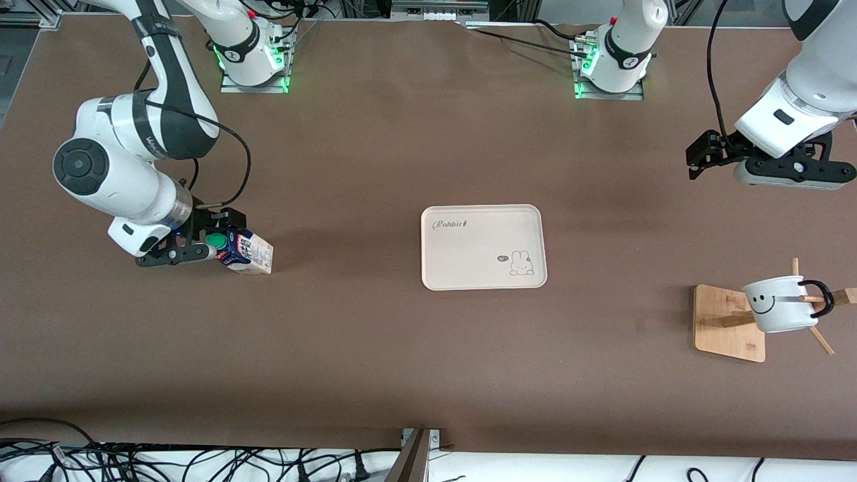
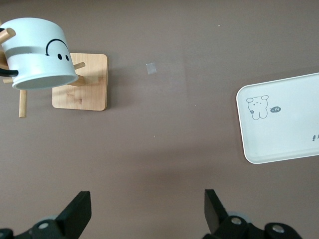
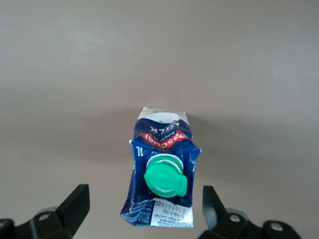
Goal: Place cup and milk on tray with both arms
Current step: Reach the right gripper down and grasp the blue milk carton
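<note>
Milk (image 1: 246, 253) stands on the table toward the right arm's end, well apart from the tray (image 1: 483, 281), and the right gripper (image 1: 191, 242) hovers well above its green cap (image 3: 166, 177) with the fingers spread wide on either side and nothing yet clamped. To do this grasp well, I would judge that the gripper should settle so the carton's blue body, not the cap or the creased gable, lies squarely between the pads, then close gently, since the thin card looks as if it would buckle under a hard squeeze. The cup (image 1: 780, 303) hangs on a peg of the wooden rack (image 1: 728, 323) toward the left arm's end, nearer the front camera than the tray; its handle points away from the tray. The left gripper (image 1: 700, 155) hangs open and empty in the air over bare table, farther from the front camera than the rack, and the cup would need lifting off along the peg, not straight up. The tray lies empty mid-table. Hard to make out: the front view hides the right fingertips beneath the wrist, though neither pad touches the carton yet. The peg carrying the cup is covered by the cup itself, and the left wrist view cuts off the handle.
</note>
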Controlling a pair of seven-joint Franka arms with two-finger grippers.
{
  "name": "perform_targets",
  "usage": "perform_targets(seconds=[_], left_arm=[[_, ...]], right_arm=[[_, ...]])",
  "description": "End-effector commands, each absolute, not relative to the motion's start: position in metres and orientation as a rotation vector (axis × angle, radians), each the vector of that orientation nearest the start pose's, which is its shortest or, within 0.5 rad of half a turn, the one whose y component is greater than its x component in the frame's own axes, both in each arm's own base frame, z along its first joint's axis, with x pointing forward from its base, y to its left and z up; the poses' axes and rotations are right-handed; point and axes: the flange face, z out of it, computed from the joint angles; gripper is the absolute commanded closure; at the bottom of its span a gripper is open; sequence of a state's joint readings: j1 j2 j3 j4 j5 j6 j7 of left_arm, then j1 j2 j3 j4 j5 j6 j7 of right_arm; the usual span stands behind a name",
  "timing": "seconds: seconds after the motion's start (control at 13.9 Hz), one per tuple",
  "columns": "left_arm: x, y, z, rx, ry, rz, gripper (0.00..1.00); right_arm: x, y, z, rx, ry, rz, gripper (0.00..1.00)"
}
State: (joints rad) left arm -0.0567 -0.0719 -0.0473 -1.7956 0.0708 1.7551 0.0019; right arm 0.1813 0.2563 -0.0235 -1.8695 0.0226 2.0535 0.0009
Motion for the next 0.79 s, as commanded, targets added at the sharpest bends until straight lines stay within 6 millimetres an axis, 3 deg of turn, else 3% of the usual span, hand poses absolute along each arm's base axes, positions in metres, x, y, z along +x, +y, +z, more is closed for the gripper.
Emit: perform_targets(seconds=[0.0,0.43,0.65,0.72], left_arm=[[0.544,-0.052,0.580,-3.070,0.177,-0.048,0.00],[0.544,-0.052,0.580,-3.069,0.180,-0.048,0.00],[0.544,-0.052,0.580,-3.069,0.180,-0.048,0.00],[0.544,-0.052,0.580,-3.070,0.177,-0.048,0.00]], right_arm=[[0.602,0.088,0.373,-3.122,-0.222,0.092,0.00],[0.599,0.086,0.340,-3.120,-0.206,0.088,0.00],[0.598,0.083,0.336,-3.121,-0.197,0.102,0.01],[0.598,0.083,0.335,-3.121,-0.197,0.107,0.08]])
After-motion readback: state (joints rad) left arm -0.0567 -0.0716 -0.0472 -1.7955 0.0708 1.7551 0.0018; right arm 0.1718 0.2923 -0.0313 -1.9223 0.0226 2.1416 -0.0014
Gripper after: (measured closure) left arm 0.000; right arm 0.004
